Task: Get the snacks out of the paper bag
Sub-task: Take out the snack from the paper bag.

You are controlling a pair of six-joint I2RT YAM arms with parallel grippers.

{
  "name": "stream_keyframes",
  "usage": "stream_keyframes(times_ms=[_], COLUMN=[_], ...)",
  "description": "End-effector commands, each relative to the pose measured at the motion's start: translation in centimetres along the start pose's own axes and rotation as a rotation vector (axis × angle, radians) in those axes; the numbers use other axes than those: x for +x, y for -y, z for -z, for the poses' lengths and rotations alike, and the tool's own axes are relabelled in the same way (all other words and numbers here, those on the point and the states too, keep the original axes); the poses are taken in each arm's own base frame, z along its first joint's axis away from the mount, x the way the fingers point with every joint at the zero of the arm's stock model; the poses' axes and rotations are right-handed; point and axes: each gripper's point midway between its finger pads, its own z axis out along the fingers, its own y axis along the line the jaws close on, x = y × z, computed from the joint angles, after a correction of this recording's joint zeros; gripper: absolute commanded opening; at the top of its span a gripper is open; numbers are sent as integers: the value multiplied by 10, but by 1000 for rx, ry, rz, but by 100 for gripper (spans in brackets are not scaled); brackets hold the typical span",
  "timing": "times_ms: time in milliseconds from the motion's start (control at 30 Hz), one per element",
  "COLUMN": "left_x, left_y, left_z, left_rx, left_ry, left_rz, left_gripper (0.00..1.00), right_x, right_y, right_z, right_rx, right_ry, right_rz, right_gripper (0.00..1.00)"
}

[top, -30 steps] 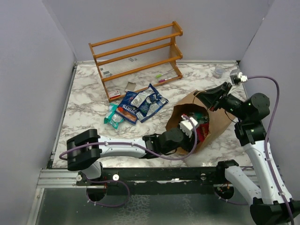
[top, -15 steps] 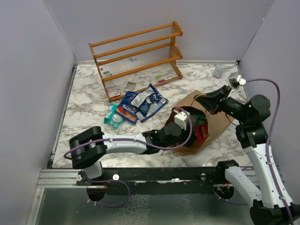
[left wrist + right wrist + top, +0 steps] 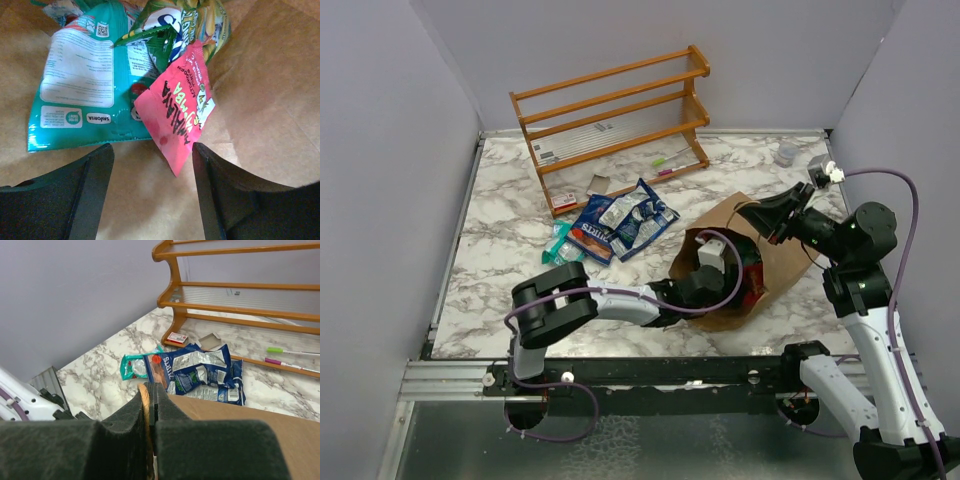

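Observation:
The brown paper bag [image 3: 775, 262] lies on its side, mouth facing left. My left gripper [image 3: 713, 262] is inside the mouth. In the left wrist view it [image 3: 151, 150] is open and empty above the bag's paper floor [image 3: 270, 100]. Just ahead of it lie a teal packet [image 3: 85, 80], a pink-red packet [image 3: 182, 110] and a green-yellow packet [image 3: 185, 25]. My right gripper [image 3: 761, 212] is shut on the bag's twisted paper handle [image 3: 145, 395] and holds the upper edge up. Several blue-and-white packets [image 3: 620, 225] and a teal one [image 3: 562, 250] lie on the table left of the bag.
A wooden rack [image 3: 615, 120] stands at the back of the marble table. A small red-and-white box [image 3: 563, 201] and pens [image 3: 665, 165] lie by its foot. A small grey cup [image 3: 787, 153] stands at the back right.
My left gripper has gone deeper into the bag's mouth, with the arm's elbow swinging right. My right gripper has shifted slightly, still holding the handle.

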Motion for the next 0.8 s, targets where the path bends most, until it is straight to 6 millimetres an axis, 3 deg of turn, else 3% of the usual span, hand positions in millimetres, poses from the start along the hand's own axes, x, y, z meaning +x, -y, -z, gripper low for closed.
stream_keyframes(times_ms=[0, 233, 400, 667, 767], left_x=[-17, -14, -29, -48, -57], left_y=[16, 27, 29, 27, 25], left_z=[-21, -37, -37, 5, 25], left_rx=[48, 126, 165, 187, 185], left_ry=[95, 106, 114, 109, 117], left_rz=[15, -14, -8, -82, -134], left_gripper=[66, 54, 27, 0, 0], right_x=[-10, -5, -7, -15, -16], right_y=[2, 10, 22, 51, 57], right_z=[3, 2, 7, 23, 25], right_rx=[37, 72, 162, 374, 414], right_ry=[26, 18, 23, 60, 74], right_rz=[33, 25, 25, 26, 16], right_gripper=[2, 2, 2, 2, 2])
